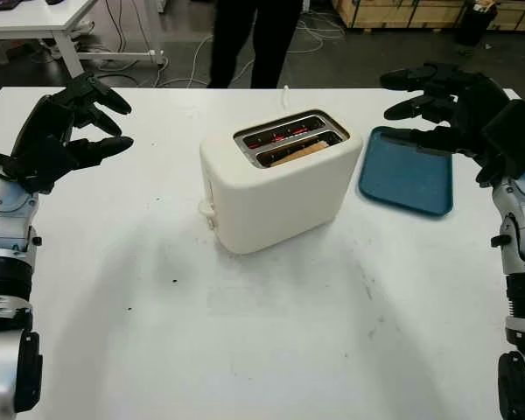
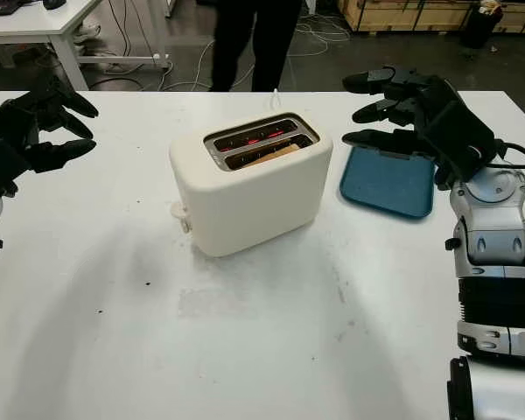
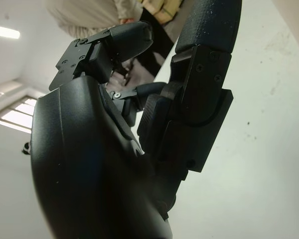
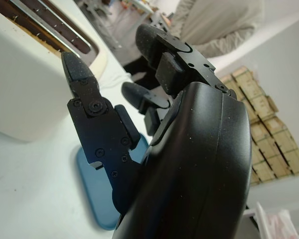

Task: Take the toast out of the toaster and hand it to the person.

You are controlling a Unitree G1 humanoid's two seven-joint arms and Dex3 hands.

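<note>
Toaster (image 1: 280,179) on bench (image 1: 271,332), toast (image 1: 299,154) in 1 slot. Left hand (image 1: 70,127) released, well left of toaster. Right hand (image 2: 411,109) released, above blue tray (image 2: 387,184).

Cream toaster (image 1: 276,188) with glowing red slots, brown toast (image 1: 299,154), blue tray (image 1: 409,175), white table (image 1: 271,332)

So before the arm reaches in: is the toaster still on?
On, apparently: red glow shows inside the far slot of the toaster, with the toast sitting low in the near slot.
</note>
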